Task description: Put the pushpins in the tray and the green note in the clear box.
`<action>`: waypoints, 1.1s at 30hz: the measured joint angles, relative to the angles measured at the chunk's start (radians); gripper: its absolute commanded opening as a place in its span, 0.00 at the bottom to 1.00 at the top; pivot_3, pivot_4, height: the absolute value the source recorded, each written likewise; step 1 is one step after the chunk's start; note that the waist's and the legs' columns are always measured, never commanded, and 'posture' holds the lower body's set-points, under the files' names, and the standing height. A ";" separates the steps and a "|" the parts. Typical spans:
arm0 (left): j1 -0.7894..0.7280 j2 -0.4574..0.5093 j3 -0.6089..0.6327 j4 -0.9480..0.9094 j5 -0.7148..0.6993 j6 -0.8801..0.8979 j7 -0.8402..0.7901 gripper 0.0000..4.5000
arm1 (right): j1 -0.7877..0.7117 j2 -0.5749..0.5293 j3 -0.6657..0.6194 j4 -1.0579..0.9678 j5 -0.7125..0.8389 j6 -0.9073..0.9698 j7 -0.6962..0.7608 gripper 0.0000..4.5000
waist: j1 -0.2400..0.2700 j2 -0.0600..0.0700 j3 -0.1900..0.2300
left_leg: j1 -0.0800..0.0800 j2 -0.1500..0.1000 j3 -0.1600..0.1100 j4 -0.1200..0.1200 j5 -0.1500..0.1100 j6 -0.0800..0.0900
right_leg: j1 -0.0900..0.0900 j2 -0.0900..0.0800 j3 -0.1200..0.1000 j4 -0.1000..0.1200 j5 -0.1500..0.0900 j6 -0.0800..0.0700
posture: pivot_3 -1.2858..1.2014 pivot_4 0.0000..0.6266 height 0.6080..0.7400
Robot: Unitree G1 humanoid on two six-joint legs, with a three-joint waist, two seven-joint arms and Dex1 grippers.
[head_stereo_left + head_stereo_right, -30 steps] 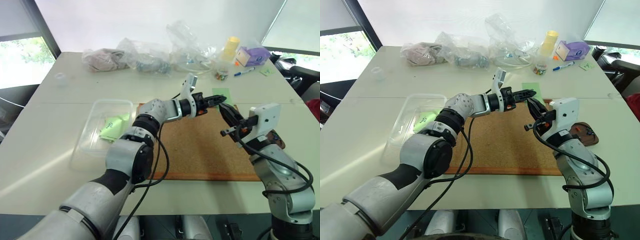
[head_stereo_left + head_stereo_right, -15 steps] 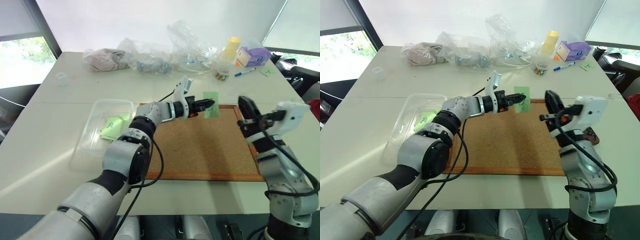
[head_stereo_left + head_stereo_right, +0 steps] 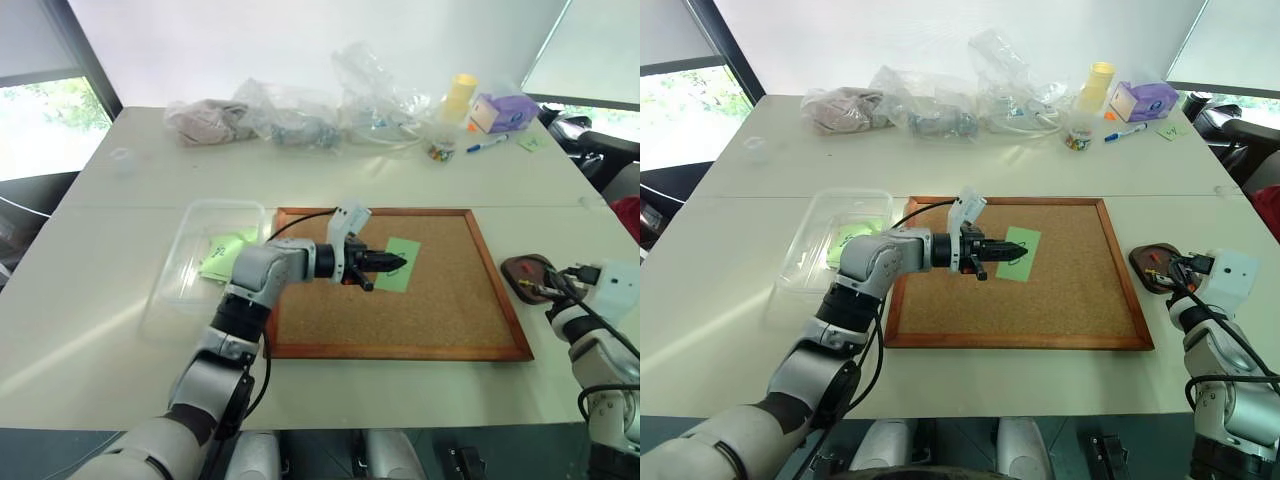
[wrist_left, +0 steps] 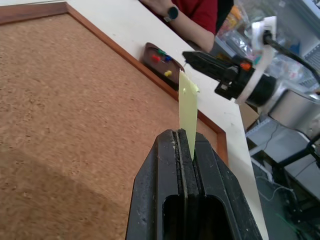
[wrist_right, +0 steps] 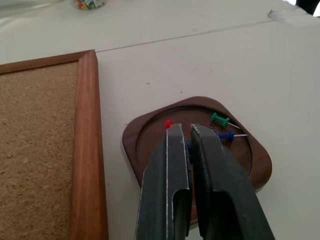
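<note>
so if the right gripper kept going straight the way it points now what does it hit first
Most likely the counter beyond the tray: the right gripper points nearly level, so it would pass over the tray, though the gap is hard to judge.

You see a light green note [image 3: 391,267] with dark scribbles, held over a tan, speckled cork board [image 3: 430,320] framed in reddish-brown wood. The tray [image 5: 200,150] is glossy dark brown; in it lie a green pushpin [image 5: 219,120], a blue pushpin [image 5: 227,135] and a red pushpin [image 5: 168,123]. Both grippers [image 4: 186,150] [image 5: 186,131] are black. The counter [image 3: 120,300] is pale cream. The clear box [image 3: 195,262] holds a second light green slip [image 3: 222,257].
</note>
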 measured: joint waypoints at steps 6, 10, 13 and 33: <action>0.005 -0.004 -0.005 -0.078 -0.014 0.006 0.039 0.00 | -0.032 -0.001 0.000 0.045 0.002 -0.011 0.030 0.45 | 0.000 0.000 0.000 | 0.001 0.000 0.000 0.000 0.000 0.000 | 0.002 0.000 0.000 -0.001 0.000 0.000 | 0.52 0.24 0.98; 0.015 -0.008 -0.013 -0.079 -0.016 0.006 0.061 0.00 | -0.038 -0.001 0.000 0.085 -0.005 -0.021 0.039 0.92 | 0.000 0.001 0.000 | 0.001 0.000 0.000 0.000 0.000 0.000 | 0.002 0.000 0.000 -0.001 0.000 0.000 | 0.52 0.24 0.98; 0.015 -0.015 -0.012 -0.071 -0.016 0.004 0.078 0.00 | -0.039 -0.001 0.000 0.092 -0.007 -0.026 0.043 0.99 | 0.000 0.001 0.000 | 0.001 0.000 0.000 0.000 0.000 0.000 | 0.002 0.000 0.000 -0.001 0.000 0.000 | 0.52 0.24 0.98; -0.242 0.638 0.051 -0.075 0.117 0.002 0.059 0.00 | -0.044 -0.082 0.266 -0.473 0.288 0.158 0.238 0.99 | -0.012 0.004 0.001 | 0.009 0.001 -0.002 -0.003 0.000 0.000 | 0.004 0.004 0.001 0.002 0.000 0.000 | 0.52 0.24 0.98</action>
